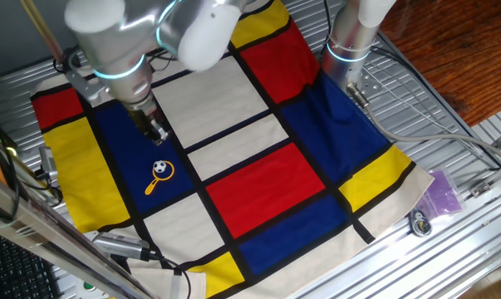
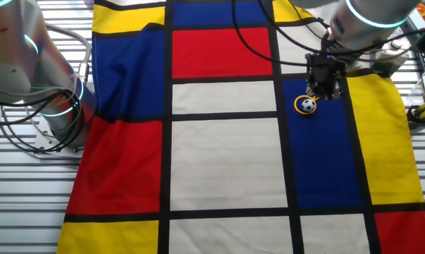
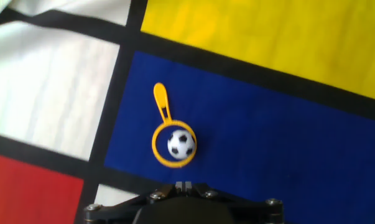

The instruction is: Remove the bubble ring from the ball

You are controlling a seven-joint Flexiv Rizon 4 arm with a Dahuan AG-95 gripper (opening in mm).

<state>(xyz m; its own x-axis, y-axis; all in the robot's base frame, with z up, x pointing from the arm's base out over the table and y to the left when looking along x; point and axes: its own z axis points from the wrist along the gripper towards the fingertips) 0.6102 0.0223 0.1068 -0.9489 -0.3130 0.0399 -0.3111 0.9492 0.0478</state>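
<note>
1. A cloth [image 1: 258,178] of red, yellow, blue and white blocks edged in black covers a ribbed metal table [image 1: 483,178]; you are working over one blue block near the cloth's edge.

2. The bubble ring [image 3: 172,138] lies flat on that blue block, and the ball [image 3: 181,144] sits inside its loop, the orange rim closed right around it. In the hand view the handle runs from the loop toward 11 o'clock.

3. The gripper [image 1: 157,133] hangs above the cloth, apart from both things. In the hand view the ring is at 12 o'clock from the finger housing at the bottom edge. The fingertips there appear pressed together, so read the jaws as closed and holding nothing.

4. Expect the ring to be very light, thin and stiff, probably slick plastic lying low on soft fabric. The fingers may catch cloth before they catch rim.

5. Your best hold is probably the straight handle, clear of the ball. Pinch across its narrow width and lift.

6. The ball looks light and free to roll; a nudged loop will likely carry it along.

7. The loop is the only thing here that contains anything, and the ball is all it holds. No other container is in use.
</note>
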